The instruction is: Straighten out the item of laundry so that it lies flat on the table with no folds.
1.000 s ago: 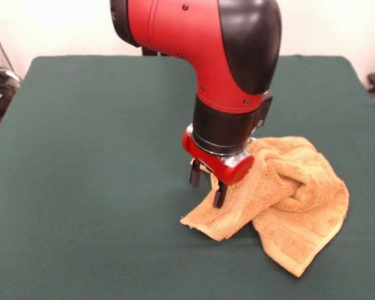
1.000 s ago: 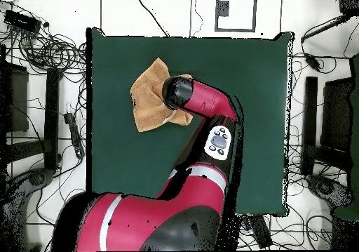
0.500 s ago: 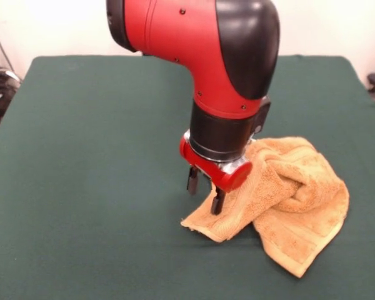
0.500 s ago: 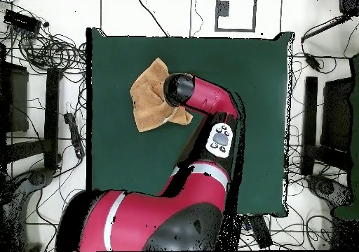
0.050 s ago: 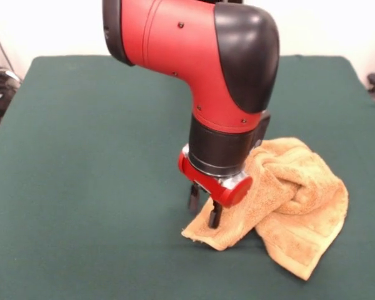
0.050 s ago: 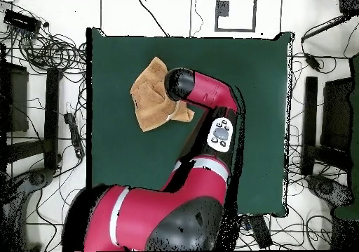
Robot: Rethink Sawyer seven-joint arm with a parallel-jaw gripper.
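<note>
My gripper hangs part-open over the near-left flap of the orange towel, gripping nothing I can see. The towel lies bunched right of centre on the green table; flattening remains undone.

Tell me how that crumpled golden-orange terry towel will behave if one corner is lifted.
The golden-orange terry towel lies bunched in soft folds, so it is probably floppy and would drape, not hold shape. Its looped pile on the dark green felt table suggests drag rather than sliding. It looks light.

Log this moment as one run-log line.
gripper: open, fingers straddling towel corner | towel: bunched, folded | table: towel near its edge | task: not done
</note>
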